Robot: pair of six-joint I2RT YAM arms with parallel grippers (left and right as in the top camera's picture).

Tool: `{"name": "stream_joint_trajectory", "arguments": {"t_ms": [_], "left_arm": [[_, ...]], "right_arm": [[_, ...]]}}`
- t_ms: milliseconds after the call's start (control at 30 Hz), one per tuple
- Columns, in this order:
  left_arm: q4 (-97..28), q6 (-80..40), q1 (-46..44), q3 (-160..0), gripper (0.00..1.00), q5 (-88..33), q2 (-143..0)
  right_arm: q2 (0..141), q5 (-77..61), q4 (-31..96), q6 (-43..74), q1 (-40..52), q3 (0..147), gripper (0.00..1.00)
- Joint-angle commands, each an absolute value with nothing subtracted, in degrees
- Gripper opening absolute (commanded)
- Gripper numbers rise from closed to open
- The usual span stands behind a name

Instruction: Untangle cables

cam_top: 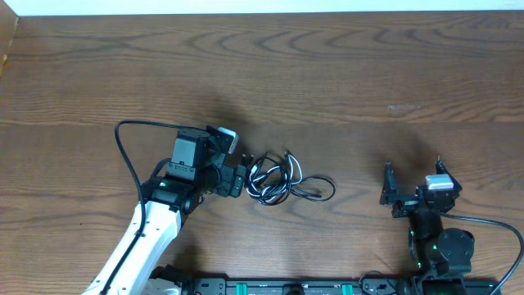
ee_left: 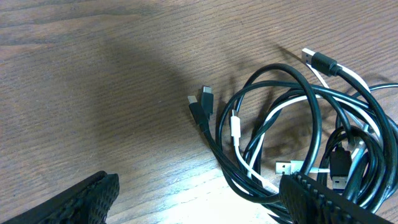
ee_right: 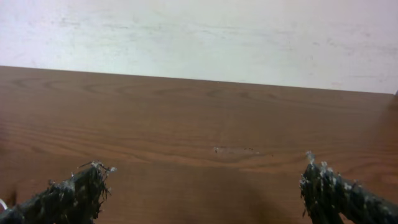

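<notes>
Left gripper with jaws spread wide and nothing between them, sitting just beside the tangled cables on their left edge. In the left wrist view the same gripper framed the tangle from below: one ridged fingertip lay over bare wood well clear of the tangle, while the other overlapped the tangle's lower loops; whether it touched them could not be told. The tangle itself comprised black cords looped over and under a white cord. Two small dark plug ends projected from the tangle's left side, a silver flat plug lay within its loops, and a further plug sat at its upper edge. Right gripper likewise spread and empty, well apart from the tangle on its right, pointing towards the far side of the table. Its wrist view showed the gripper over bare wood, with a pale wall beyond and only a bit of the tangle's white cord in sight at the lower left edge.
</notes>
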State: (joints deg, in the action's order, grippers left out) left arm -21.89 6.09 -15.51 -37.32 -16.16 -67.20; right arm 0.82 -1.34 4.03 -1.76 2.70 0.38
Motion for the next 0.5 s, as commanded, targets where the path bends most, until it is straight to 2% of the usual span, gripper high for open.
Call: {"name": "stream_joint_trajectory", "arguments": {"t_ms": [0,467], "left_arm": [[-22.0,6.9,-15.7,-38.8,0.88,-15.3,-67.7],[-22.0,6.9,-15.7,-38.8,0.88,-14.9,-67.7]], "right_arm": [[0.4,-1.7,4.3,-2.2,1.9,0.3,0.99],[0.4,-1.7,4.3,-2.2,1.9,0.3,0.99]]}}
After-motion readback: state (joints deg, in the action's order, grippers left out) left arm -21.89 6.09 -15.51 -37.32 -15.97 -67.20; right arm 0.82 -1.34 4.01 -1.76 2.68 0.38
